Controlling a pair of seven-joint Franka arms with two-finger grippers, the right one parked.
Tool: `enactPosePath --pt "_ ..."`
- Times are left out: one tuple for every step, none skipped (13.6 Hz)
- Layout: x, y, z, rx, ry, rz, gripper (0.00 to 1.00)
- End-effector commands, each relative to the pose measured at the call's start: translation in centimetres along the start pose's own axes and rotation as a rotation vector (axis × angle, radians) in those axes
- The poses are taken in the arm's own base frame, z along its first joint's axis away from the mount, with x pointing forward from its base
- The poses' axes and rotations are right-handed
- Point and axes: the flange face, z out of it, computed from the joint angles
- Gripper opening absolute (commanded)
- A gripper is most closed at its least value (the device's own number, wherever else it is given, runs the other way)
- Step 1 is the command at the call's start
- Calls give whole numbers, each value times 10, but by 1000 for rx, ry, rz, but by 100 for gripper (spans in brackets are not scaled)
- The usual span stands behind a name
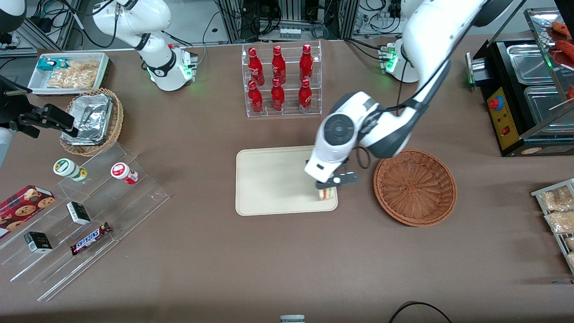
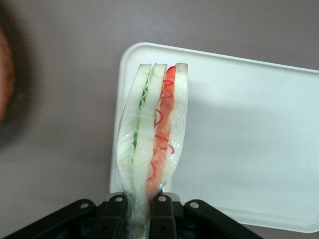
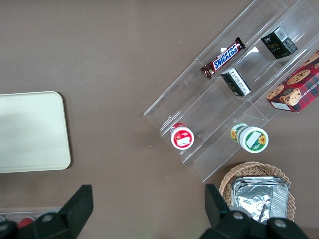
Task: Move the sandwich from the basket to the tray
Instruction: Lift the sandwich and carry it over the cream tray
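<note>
Sandwich [image 1: 327, 193]: pinched at its end in the gripper [image 1: 328, 185], fingers closed tight on the wrapped wedge; long axis points straight out from the claw.
Position: low over the tray [image 1: 273, 179], at its corner nearest the basket [image 1: 415, 186]; I can't tell whether it touches.
Basket: sits empty beside the tray, toward the working arm's end.
Next, I'd guess: lower slightly, open, let it rest inside the rim.
</note>
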Motion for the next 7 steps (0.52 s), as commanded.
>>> enactPosePath --pt "-8 41 10 -26 37 -16 8" --pt "-13 50 19 -31 41 -20 8" --pt "-18 59 28 -42 43 -16 8" --pt "-24 68 36 -57 40 -6 8" --pt "-32 76 43 -63 38 -3 8" --pt "-38 83 46 -69 42 -5 8" --pt "-42 91 50 -72 46 2 8"
